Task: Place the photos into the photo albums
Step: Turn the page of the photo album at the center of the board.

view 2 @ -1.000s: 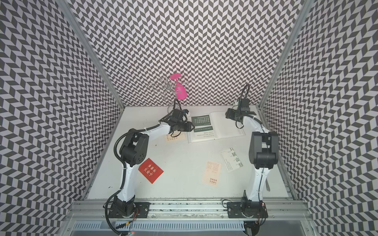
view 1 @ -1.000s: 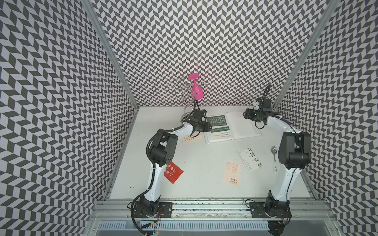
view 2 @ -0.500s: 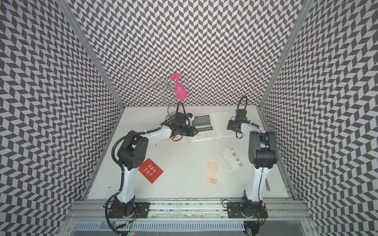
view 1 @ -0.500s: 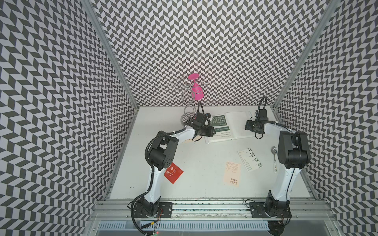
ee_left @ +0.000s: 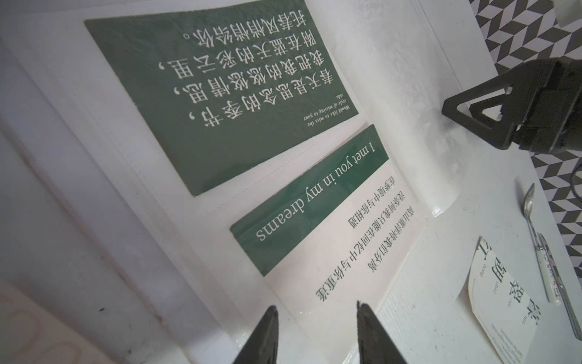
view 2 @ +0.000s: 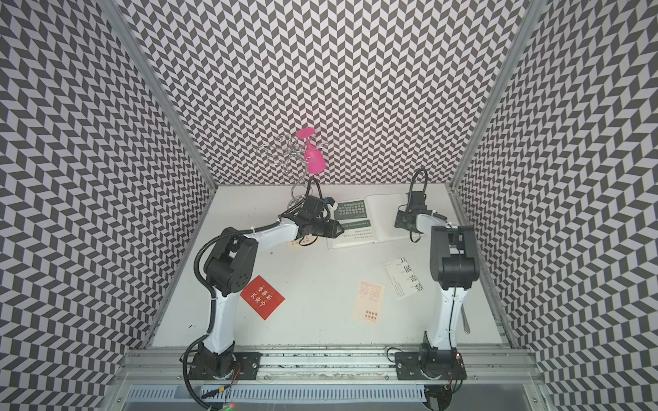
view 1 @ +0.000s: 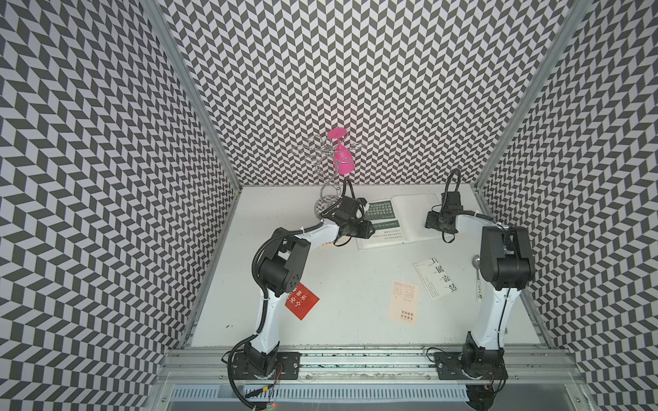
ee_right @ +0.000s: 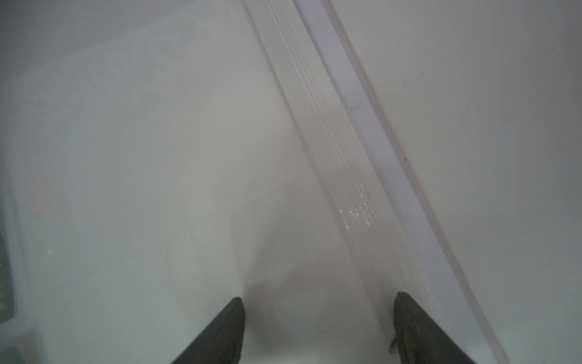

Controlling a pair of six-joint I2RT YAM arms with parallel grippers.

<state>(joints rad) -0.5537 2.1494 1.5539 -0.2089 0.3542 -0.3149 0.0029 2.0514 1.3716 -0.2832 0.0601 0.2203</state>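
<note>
- The white table (view 1: pixel 356 277) fills the lower middle of both top views.
- An open photo album (view 1: pixel 409 217) lies flat at upper centre.
- A red card (view 1: pixel 302 300) lies at lower left.
- A cream card (view 1: pixel 404 302) lies at lower centre, with a white card (view 1: pixel 435 277) just beside it at its upper right.
- A spoon (view 1: pixel 478 281) lies at the right edge.
- A wire stand (view 1: pixel 322 210) stands at the back, left of the album.
- Another cream card (view 2: pixel 295 244), mostly hidden, lies left of the album.
</note>
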